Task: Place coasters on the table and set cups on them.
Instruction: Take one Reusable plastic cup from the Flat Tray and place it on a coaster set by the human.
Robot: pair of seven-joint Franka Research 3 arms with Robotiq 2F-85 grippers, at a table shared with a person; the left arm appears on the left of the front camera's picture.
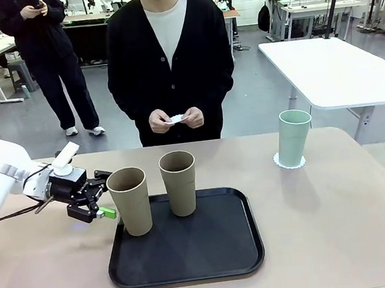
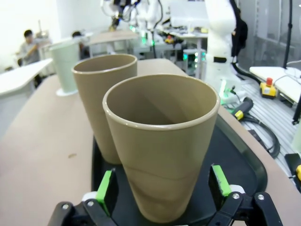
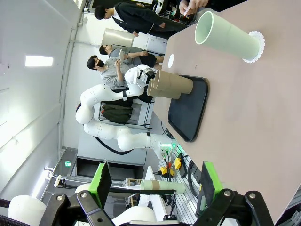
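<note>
Tray carries two brown cups; mint cup stands on coaster.

No lettering, label or number can be read anywhere. A green sign on the far wall, beyond the right gripper, is too small to make out.

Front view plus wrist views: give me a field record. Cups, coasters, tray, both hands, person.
mint cup: upright on a white coaster on the table, robot's right side
left beige cup: upright on the black tray
right beige cup: upright on the same tray
left hand: open, fingers either side of the left beige cup, gaps at both pads
right hand: open, holding nothing
person's hands: far side, holding a loose coaster
coasters laid: one
</note>
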